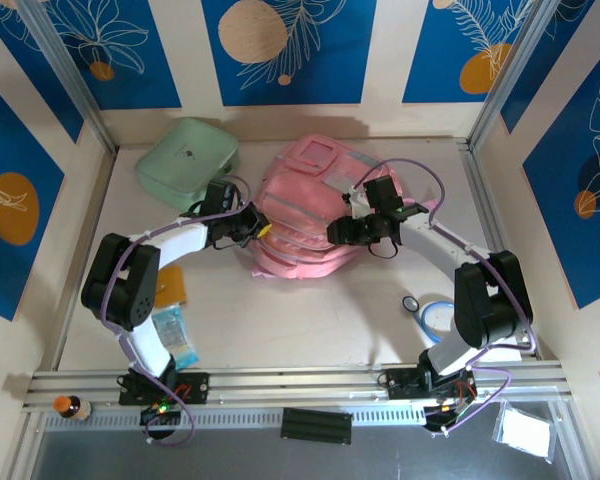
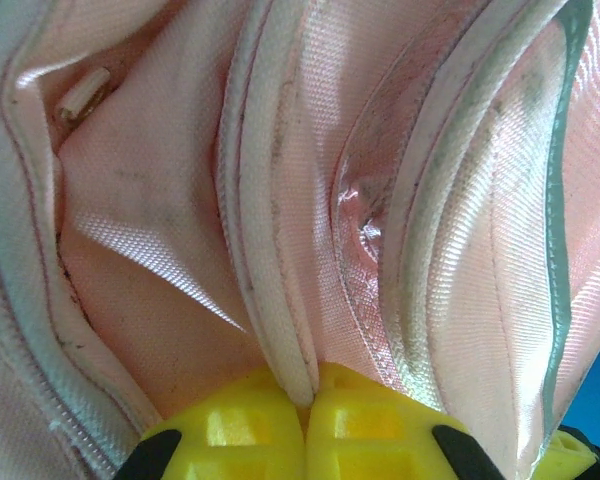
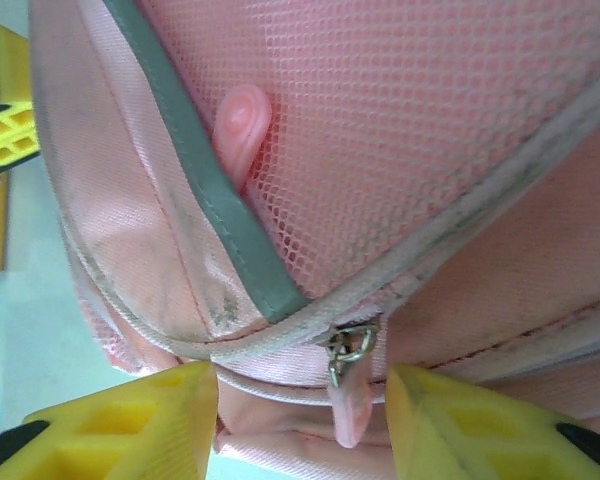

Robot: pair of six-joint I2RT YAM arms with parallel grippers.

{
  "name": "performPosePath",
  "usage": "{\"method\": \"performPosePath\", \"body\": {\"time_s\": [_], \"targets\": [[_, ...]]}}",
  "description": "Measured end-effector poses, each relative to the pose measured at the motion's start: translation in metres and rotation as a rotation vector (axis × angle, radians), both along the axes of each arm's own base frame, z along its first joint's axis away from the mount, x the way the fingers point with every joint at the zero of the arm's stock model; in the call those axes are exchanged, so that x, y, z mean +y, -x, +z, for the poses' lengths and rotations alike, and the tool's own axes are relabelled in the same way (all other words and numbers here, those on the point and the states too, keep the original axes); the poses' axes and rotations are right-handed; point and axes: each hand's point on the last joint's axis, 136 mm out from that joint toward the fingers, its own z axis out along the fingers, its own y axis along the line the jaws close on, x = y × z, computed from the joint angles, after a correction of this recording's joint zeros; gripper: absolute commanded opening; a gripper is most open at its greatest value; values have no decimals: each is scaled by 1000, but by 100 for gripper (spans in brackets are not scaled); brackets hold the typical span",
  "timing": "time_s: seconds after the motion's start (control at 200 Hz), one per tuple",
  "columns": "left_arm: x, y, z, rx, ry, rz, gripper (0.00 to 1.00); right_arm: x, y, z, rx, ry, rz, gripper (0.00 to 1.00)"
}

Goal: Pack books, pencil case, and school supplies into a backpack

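In the top view, the backpack (image 1: 300, 220) is covered at its left and right sides by the two arms. Left of centre, a brown flat thing (image 1: 171, 285) and a light-blue packet (image 1: 179, 344) are partly hidden under the left arm; what they are cannot be told. The left gripper (image 2: 306, 396) is cut off by the bottom edge of the left wrist view, and the right gripper (image 3: 300, 378) by that of the right wrist view.

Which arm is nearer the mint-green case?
Left. The left arm meets the backpack right beside the mint-green case; the right arm sits across the backpack, farther off.
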Motion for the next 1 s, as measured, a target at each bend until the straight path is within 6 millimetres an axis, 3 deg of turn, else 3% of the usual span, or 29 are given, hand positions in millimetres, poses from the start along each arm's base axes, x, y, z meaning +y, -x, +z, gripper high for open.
{"method": "performPosePath", "body": {"time_s": [0.175, 0.5, 0.795, 1.0], "targets": [[0, 0, 0, 0, 0, 0, 7, -3, -4, -2, -52, 81, 17, 28], [0, 0, 0, 0, 1, 0, 8, -3, -6, -4, -81, 140, 22, 32], [0, -1, 1, 2, 6, 6, 9, -2, -7, -7, -92, 190, 27, 4], [0, -2, 2, 15, 23, 24, 9, 3, -1, -5, -94, 193, 46, 2]]}}
